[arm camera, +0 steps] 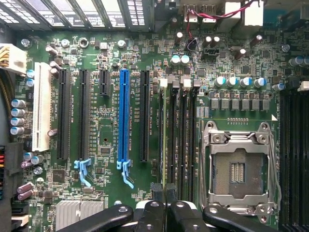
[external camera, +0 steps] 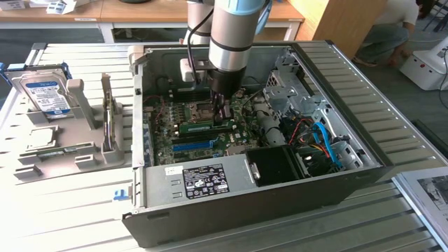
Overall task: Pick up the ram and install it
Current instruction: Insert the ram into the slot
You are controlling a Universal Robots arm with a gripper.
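The ram [external camera: 198, 126] is a long green stick standing on edge on the motherboard [arm camera: 111, 58], beside the processor socket [arm camera: 239, 169] inside the open computer case [external camera: 280, 173]. In the wrist view I see the ram [arm camera: 164, 135] edge-on as a thin green line running along the memory slots [arm camera: 181, 135]. My gripper [external camera: 224, 118] reaches straight down into the case at one end of the stick. Its two black fingertips [arm camera: 157, 191] are pressed close together on the ram's top edge, so the gripper [arm camera: 164, 193] is shut on the ram.
A grey holder [external camera: 70, 152] at the exterior view's left carries a silver hard drive [external camera: 45, 94] and a square processor chip [external camera: 42, 137]. Cables [external camera: 322, 142], a power supply [external camera: 203, 178] and a blue expansion slot [arm camera: 124, 116] crowd the case. A person [external camera: 385, 31] crouches at the back right.
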